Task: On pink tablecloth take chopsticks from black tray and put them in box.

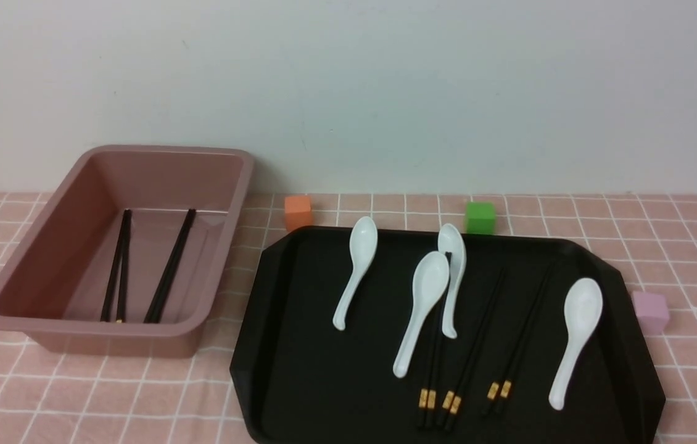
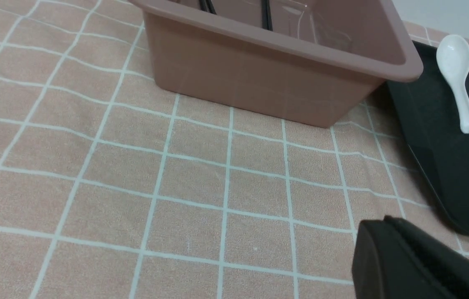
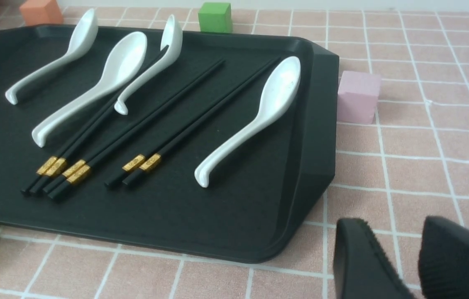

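- Transferring was partly done: some chopsticks (image 1: 169, 271) lay in the box (image 1: 120, 345).
- Three pairs (image 1: 506, 389) on the black tray (image 1: 324, 370) awaited transfer.
- Left gripper (image 2: 382, 222) was closed, empty; right gripper (image 3: 394, 220) gaped, empty.

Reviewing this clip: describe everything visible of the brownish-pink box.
The box is a deep, rectangular, dusty-pink-brown tub, plastic by its look, with rounded corners and a flared rim. It stands upright and open on the pink tablecloth, to the left of the black tray. Black chopsticks lie inside on its floor, in two groups. Neither robot arm is touching it.
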Available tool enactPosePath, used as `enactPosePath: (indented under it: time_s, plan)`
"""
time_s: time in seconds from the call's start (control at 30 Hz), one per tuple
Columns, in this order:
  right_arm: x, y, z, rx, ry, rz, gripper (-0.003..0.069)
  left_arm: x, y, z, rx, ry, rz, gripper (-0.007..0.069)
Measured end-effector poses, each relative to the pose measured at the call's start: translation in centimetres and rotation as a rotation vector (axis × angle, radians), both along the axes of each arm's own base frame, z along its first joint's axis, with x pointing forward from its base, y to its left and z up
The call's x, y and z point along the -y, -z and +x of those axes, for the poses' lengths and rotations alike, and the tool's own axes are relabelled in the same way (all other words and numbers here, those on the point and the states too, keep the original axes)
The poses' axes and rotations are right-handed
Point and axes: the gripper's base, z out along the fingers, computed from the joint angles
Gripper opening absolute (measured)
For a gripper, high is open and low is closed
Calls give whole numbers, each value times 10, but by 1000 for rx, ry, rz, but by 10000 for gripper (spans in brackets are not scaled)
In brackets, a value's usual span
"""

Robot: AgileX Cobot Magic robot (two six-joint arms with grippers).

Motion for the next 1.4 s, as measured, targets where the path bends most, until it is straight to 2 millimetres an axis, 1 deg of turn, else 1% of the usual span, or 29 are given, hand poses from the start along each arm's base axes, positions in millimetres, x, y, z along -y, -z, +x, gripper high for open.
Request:
enactPosePath:
  time_s: [1.4]
  plan:
    - [0,0,0,0,0,0,240,0,0,0,0,0,-2,13]
